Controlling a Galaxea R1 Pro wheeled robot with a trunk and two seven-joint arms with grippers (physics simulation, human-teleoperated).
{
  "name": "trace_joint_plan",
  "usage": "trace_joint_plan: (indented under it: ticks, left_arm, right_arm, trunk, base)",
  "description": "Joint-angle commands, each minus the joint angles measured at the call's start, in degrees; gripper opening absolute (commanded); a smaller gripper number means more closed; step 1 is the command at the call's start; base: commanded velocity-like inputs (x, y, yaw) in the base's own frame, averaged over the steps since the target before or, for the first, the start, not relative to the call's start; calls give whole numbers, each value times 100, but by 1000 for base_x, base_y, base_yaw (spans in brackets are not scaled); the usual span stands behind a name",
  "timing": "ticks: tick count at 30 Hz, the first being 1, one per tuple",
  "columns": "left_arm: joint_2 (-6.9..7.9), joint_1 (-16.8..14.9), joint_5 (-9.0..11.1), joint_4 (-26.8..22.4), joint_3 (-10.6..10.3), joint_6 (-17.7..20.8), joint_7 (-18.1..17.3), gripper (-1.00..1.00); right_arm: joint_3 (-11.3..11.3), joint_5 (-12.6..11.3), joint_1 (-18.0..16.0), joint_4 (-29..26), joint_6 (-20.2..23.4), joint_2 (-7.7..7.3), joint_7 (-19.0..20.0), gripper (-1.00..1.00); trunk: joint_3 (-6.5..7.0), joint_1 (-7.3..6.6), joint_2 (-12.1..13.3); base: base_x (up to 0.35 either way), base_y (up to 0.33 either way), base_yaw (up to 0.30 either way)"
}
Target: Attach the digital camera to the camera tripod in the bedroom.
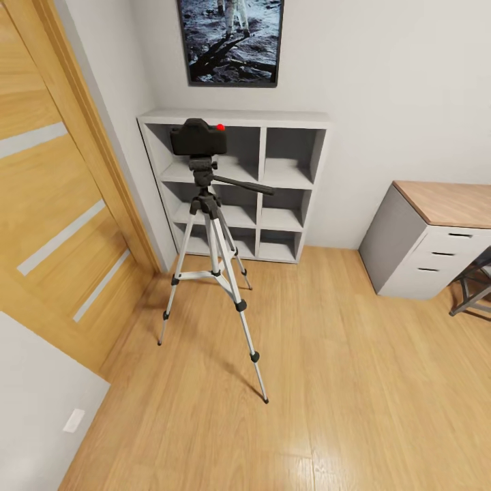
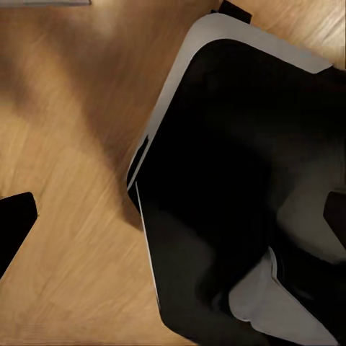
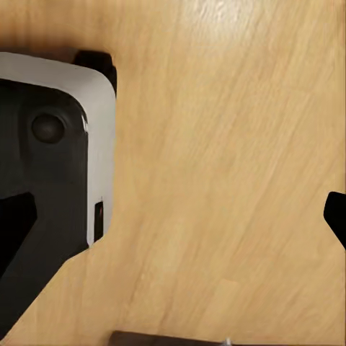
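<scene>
Camera tripod [image 1: 215,273] stands on the wood floor [image 1: 341,382] at about 11 o'clock in the head view, legs spread, pan handle pointing to 3 o'clock. Digital camera [image 1: 198,140] sits on its head, red button up, looks mounted; attachment judged done or nearly so, seating can't be confirmed. Behind, at 12 o'clock: white shelving [image 1: 290,170]; tabletop [image 1: 450,201] at 3 o'clock; door [image 1: 54,204] at 9. Wrist views look down at floor and robot base [image 2: 238,187]. Left claw [image 2: 173,223] and right claw [image 3: 173,223]: fingertips wide apart, empty.
</scene>
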Motion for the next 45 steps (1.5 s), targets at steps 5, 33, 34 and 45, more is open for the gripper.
trace_joint_plan:
  ticks: [5,33,34,45]
  left_arm:
    - [7,94,60,1,-45,-7,19,100]
    - [38,100,-8,8,-68,-1,17,100]
    - [39,100,-11,10,-68,0,17,100]
    - [37,100,-15,8,-62,1,17,100]
  right_arm:
    - [0,-71,870,16,-630,16,-68,100]
    - [0,-113,1361,17,-721,322,-78,100]
    - [0,-113,1363,17,-721,323,-77,100]
    - [0,-106,1367,17,-720,325,-77,100]
  trunk:
    - [-8,3,-9]
    - [93,3,-9]
    - [102,3,-9]
    - [202,3,-9]
  base:
    - [0,0,0]
    - [0,0,0]
    - [0,0,0]
    - [0,0,0]
